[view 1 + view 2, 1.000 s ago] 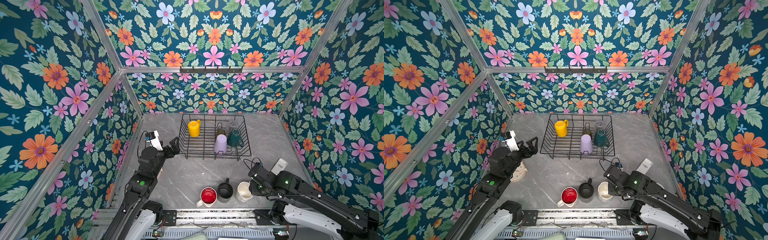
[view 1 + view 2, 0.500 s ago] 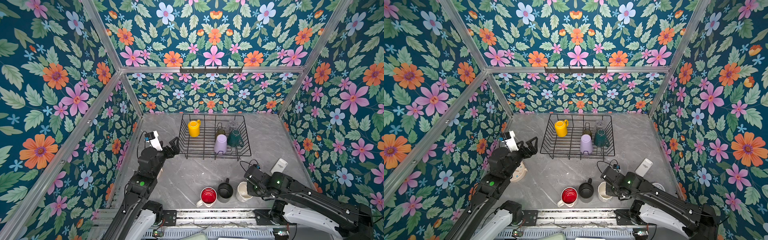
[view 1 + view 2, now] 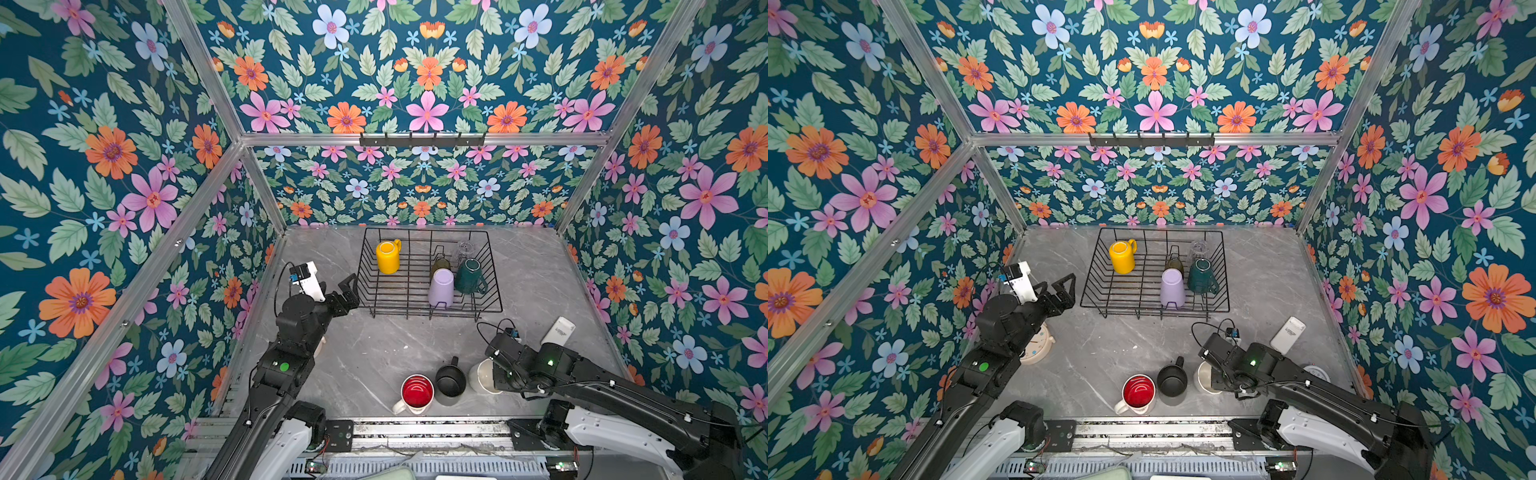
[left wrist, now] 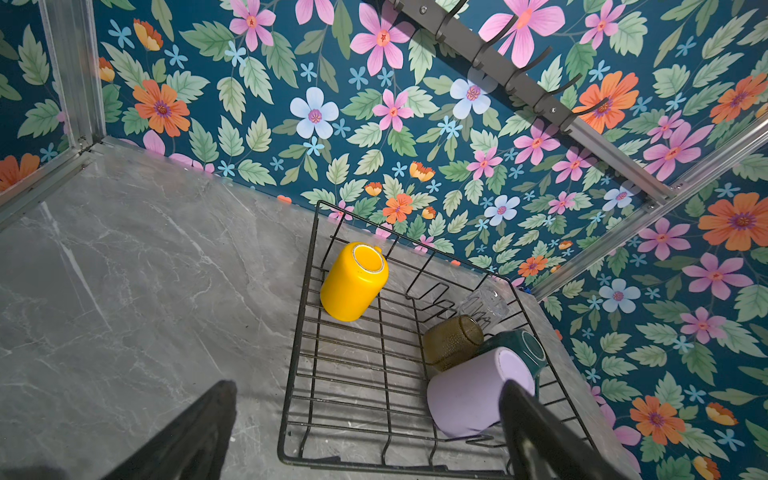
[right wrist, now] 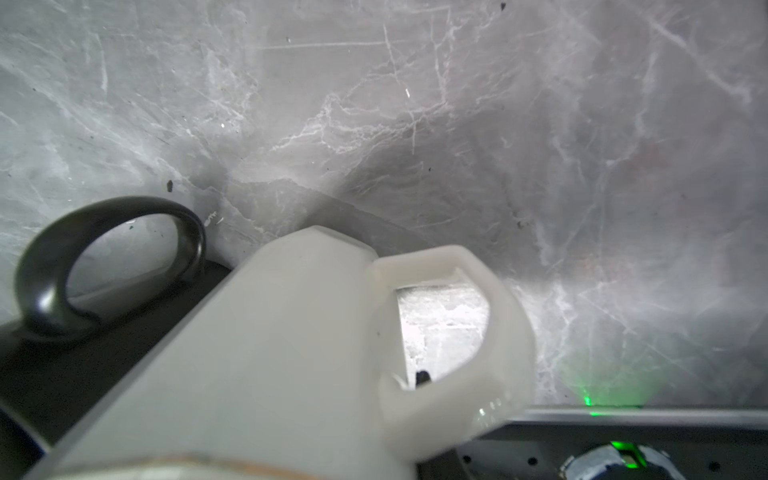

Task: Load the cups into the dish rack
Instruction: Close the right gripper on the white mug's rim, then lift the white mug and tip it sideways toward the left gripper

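Gripping cream mug at counter's near edge.
Clamps with right gripper; holds left gripper wide beside dish rack.

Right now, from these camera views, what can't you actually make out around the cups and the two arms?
- Right gripper: fingers hidden by its own wrist in both top views, by the cream mug in the right wrist view.
- Cream mug: mostly covered by the right arm in both top views.
- Clear glass: too faint behind the dish rack wires to read its pose.
- Clock: half under the left arm in a top view.
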Available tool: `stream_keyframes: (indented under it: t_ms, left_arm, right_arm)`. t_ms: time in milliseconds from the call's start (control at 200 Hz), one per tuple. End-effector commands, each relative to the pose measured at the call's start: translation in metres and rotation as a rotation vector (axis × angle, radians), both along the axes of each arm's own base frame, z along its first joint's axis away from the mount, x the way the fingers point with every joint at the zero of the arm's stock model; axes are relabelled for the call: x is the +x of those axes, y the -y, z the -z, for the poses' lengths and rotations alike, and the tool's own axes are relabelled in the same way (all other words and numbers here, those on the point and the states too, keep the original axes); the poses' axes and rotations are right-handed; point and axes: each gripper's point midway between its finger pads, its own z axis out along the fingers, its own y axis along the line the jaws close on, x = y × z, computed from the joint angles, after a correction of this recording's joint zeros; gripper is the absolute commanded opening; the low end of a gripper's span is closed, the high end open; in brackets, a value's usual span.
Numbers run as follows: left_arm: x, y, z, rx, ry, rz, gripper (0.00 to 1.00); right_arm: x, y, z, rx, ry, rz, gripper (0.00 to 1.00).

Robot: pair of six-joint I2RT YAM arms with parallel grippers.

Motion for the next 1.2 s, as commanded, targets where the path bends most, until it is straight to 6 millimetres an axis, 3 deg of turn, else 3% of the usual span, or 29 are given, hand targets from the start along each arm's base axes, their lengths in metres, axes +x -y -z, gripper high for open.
stream_keyframes:
  t_ms: [0, 210, 445, 660, 960, 1195]
  left_arm:
    - [0.001, 0.002, -0.007, -0.002, 0.023, 0.01, 1.0]
    - [0.001, 0.003, -0.007, -0.005, 0.024, 0.014, 1.0]
    - [-0.002, 0.015, -0.014, -0.007, 0.055, 0.088, 1.0]
    - [-0.018, 0.044, -0.035, -0.033, 0.166, 0.286, 1.0]
    - [-0.058, 0.095, -0.055, -0.106, 0.278, 0.67, 1.0]
    - [-0.087, 0.115, -0.066, -0.174, 0.338, 0.89, 1.0]
  right_arm:
    - [0.006, 0.008, -0.012, -0.018, 0.055, 0.019, 0.01]
    - [0.016, 0.016, -0.048, 0.034, 0.134, 0.04, 0.0]
    - [0.039, 0.0, -0.105, 0.228, 0.271, 0.022, 0.0]
    - [0.061, -0.041, -0.155, 0.41, 0.344, -0.064, 0.0]
    - [0.09, -0.095, -0.209, 0.755, 0.438, -0.186, 0.0]
    - [0.099, -0.13, -0.247, 0.871, 0.524, -0.37, 0.0]
